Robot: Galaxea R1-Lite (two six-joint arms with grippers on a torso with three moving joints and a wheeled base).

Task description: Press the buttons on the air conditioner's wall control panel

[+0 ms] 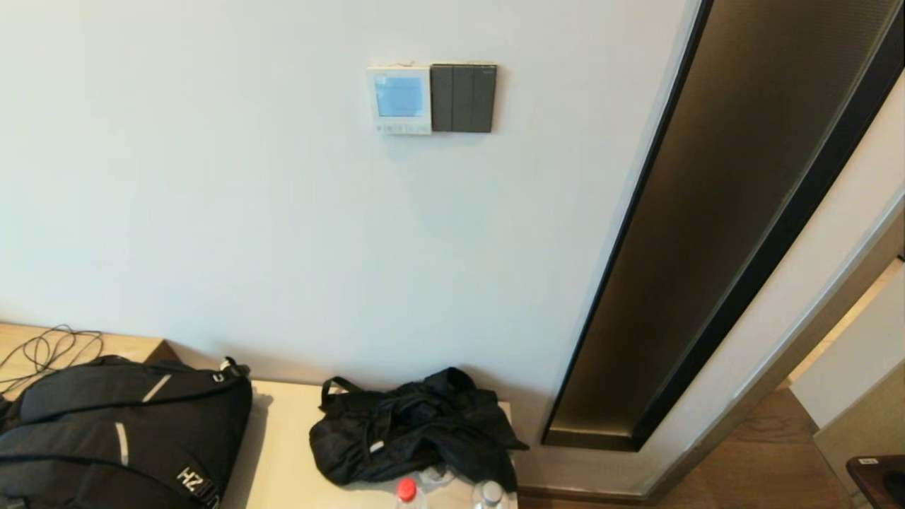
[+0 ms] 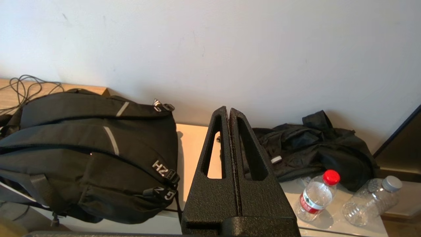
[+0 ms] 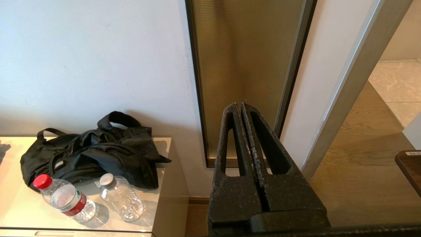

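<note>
We see the air conditioner's wall control panel (image 1: pixel 399 100) high on the wall, touching the dark switch plate (image 1: pixel 463 97); its buttons (image 1: pixel 400 129) look like a faint bottom row. Left tool (image 2: pixel 229 110) and right tool (image 3: pixel 240 105) sit pinched together, empty, low near the tabletop (image 2: pixel 194 144).

White panel, blue screen, pale wall

The air conditioner's wall control panel (image 1: pixel 399 100) is white with a light-blue screen; the switch plate (image 1: pixel 463 97) beside it is dark grey, the backpack (image 1: pixel 124 431) black with pale stripes, one bottle (image 3: pixel 64 198) red-capped with a red label.
</note>
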